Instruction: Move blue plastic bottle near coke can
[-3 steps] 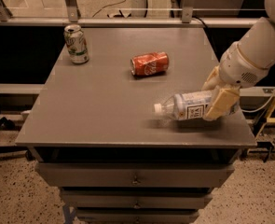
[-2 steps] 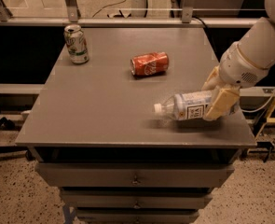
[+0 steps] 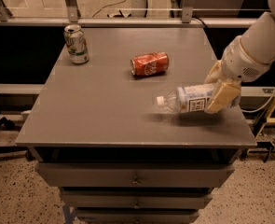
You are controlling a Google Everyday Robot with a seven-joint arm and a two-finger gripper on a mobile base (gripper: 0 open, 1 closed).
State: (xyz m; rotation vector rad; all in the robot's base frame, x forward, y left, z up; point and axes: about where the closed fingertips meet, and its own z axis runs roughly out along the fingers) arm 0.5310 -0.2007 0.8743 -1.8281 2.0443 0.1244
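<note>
Your gripper (image 3: 219, 87), at the grey bench's (image 3: 104, 111) right edge, has fingers (image 3: 222, 97) clamped on the horizontal clear blue-labelled plastic bottle (image 3: 188, 98); the red-orange coke can (image 3: 149, 63) lies apart.

— What sort of place is this?
— A robot lab, it seems: speckled floor (image 3: 16, 195), loose cable (image 3: 108, 9) on the far side, a grey drawer-cabinet surface (image 3: 95, 106), and an arm's tool (image 3: 218, 90) at the right, clamped on the blue plastic bottle (image 3: 188, 99).

Gripper (image 3: 212, 94) clamps blue plastic bottle (image 3: 186, 98) sideways near table (image 3: 99, 111) right edge; coke can (image 3: 149, 63) lies apart, up-left
</note>
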